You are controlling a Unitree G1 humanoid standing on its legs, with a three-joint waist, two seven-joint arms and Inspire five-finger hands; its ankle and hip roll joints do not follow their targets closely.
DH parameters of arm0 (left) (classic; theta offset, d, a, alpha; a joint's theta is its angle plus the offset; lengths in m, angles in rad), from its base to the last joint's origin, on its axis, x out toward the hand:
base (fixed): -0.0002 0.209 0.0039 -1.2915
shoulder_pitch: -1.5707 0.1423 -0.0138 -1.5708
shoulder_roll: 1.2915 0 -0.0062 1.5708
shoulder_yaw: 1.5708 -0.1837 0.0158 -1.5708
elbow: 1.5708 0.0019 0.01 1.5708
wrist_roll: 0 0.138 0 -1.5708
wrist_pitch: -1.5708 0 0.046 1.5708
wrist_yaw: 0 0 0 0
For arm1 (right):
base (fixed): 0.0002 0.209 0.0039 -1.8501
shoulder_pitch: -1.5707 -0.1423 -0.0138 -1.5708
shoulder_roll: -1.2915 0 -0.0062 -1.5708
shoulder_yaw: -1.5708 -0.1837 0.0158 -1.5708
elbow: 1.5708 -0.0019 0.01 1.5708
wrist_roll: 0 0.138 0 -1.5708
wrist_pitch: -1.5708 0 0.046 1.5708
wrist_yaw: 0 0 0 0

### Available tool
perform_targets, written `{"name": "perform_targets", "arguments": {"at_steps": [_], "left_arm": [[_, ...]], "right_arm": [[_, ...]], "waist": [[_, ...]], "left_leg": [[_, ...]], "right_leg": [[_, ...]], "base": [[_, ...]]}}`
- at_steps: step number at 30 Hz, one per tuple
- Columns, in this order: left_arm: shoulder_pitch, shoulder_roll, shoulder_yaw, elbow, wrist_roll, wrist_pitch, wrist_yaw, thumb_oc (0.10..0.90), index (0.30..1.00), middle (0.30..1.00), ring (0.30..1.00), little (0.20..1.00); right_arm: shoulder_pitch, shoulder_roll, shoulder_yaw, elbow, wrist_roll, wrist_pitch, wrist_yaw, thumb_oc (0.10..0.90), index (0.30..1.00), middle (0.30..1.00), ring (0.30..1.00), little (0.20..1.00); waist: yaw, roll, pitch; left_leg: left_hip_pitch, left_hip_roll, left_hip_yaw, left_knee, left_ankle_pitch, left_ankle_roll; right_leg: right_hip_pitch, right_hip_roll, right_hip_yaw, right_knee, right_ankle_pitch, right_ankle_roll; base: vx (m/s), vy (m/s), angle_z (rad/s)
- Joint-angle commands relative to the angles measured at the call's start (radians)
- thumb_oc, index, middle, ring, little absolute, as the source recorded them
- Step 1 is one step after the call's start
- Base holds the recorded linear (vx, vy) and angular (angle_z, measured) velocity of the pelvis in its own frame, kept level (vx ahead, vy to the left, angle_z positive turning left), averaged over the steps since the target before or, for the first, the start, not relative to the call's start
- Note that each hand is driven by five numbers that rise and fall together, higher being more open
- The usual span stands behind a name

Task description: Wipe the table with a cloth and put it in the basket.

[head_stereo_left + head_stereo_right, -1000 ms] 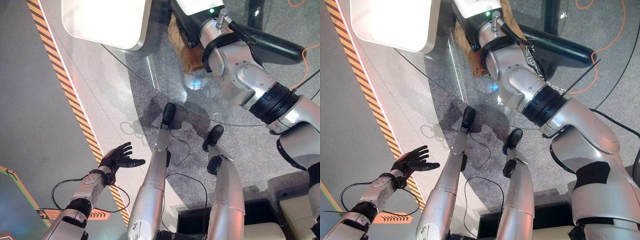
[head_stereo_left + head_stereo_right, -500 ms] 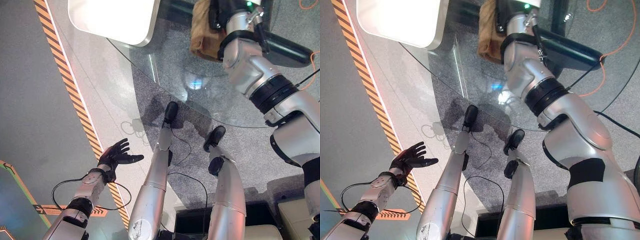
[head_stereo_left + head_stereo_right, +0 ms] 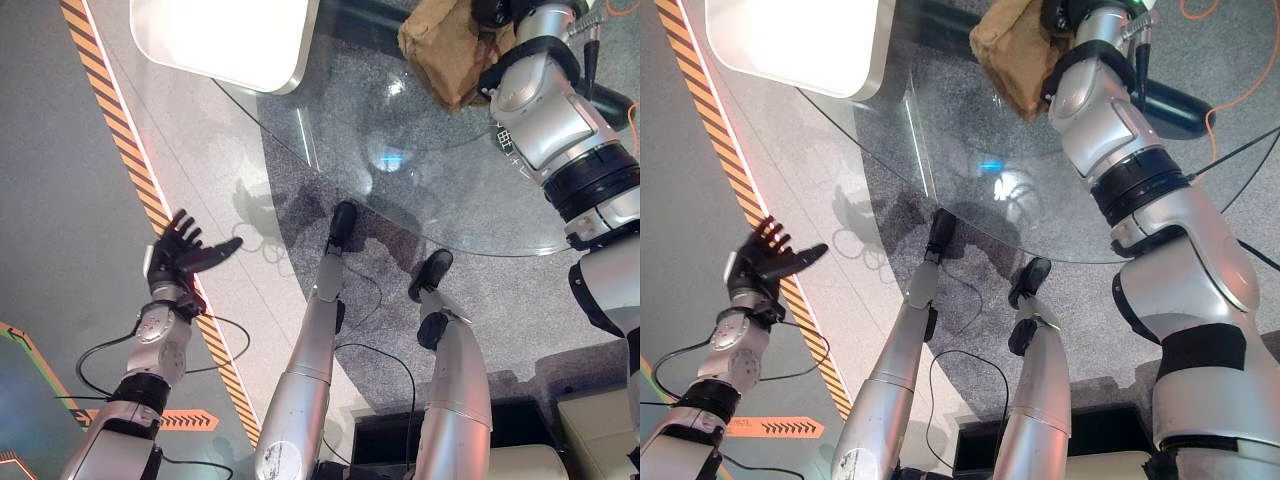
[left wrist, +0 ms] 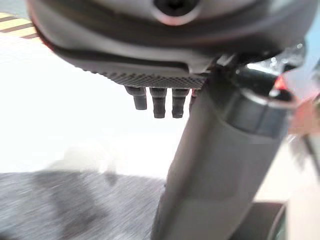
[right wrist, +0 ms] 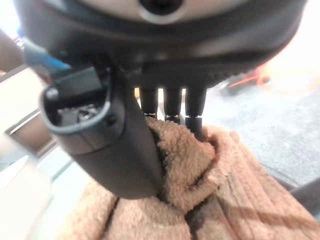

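Here the right hand (image 5: 125,145) pinches the tan cloth (image 5: 210,200) bunched under its fingers.

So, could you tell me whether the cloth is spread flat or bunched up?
Bunched: the cloth shows thick folds gathered under the right hand, whose fingers press into it.

The right hand (image 5: 125,150) pinched the cloth (image 3: 447,50) on the glass table (image 3: 400,190). Toward the robot from this hand the glass lay bare. Far to its left a white block (image 3: 225,40) stood on the table. The left hand (image 3: 178,262), fingers spread, hung beside the table with free floor (image 3: 60,200) around it.
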Motion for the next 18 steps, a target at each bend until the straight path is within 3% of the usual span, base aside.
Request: {"name": "perform_targets", "arguments": {"at_steps": [1,3,4,5,7,18], "left_arm": [[-0.017,0.063,0.107,0.055,-0.052,-0.078,0.097,0.8,0.9,0.9,0.9,0.9],[-0.038,0.072,0.126,0.06,-0.041,-0.095,0.135,0.8,0.9,0.9,0.9,0.9],[-0.063,0.085,0.145,0.059,-0.039,-0.103,0.158,0.8,0.9,0.9,0.9,0.9],[-0.059,0.084,0.144,0.06,-0.036,-0.105,0.162,0.8,0.9,0.9,0.9,0.9],[-0.082,0.095,0.162,0.055,-0.031,-0.118,0.189,0.8,0.9,0.9,0.9,0.9],[-0.191,0.134,0.189,-0.032,-0.008,-0.232,0.329,0.8,0.9,0.9,0.9,0.9]], "right_arm": [[0.041,-0.194,-0.028,0.011,0.016,-0.003,-0.12,0.1,0.3,0.3,0.3,0.2],[0.065,-0.193,-0.047,0.002,0.038,-0.02,-0.134,0.1,0.3,0.3,0.3,0.2],[0.077,-0.198,-0.067,-0.014,0.046,-0.03,-0.141,0.1,0.3,0.3,0.3,0.2],[0.087,-0.196,-0.066,-0.014,0.049,-0.032,-0.142,0.1,0.3,0.3,0.3,0.2],[0.106,-0.202,-0.093,-0.034,0.048,-0.047,-0.141,0.1,0.3,0.3,0.3,0.2],[0.273,-0.191,-0.217,-0.164,0.026,-0.136,-0.143,0.1,0.3,0.3,0.3,0.2]], "waist": [[-0.025,-0.019,-0.012],[-0.032,-0.026,-0.012],[-0.04,-0.031,-0.012],[-0.04,-0.031,-0.012],[-0.05,-0.035,-0.012],[-0.091,-0.044,-0.012]], "left_leg": [[0.038,-0.057,0.117,0.124,-0.174,0.087],[0.042,-0.054,0.118,0.125,-0.176,0.087],[0.016,-0.053,0.126,0.121,-0.147,0.09],[0.041,-0.052,0.12,0.123,-0.173,0.085],[0.017,-0.051,0.129,0.12,-0.147,0.089],[0.039,-0.044,0.147,0.119,-0.16,0.085]], "right_leg": [[0.094,0.095,-0.019,-0.225,0.126,0.006],[0.096,0.099,-0.014,-0.224,0.126,0.005],[0.076,0.099,-0.024,-0.236,0.153,-0.004],[0.095,0.104,-0.009,-0.228,0.129,0.005],[0.074,0.104,-0.017,-0.237,0.154,-0.004],[0.083,0.119,0.015,-0.229,0.144,0.001]], "base": [[0.0,0.0,0.0],[-0.04,0.003,-0.02],[-0.02,-0.009,-0.08],[-0.02,0.0,-0.1],[-0.04,0.023,-0.07],[-0.02,0.025,-0.05]]}}
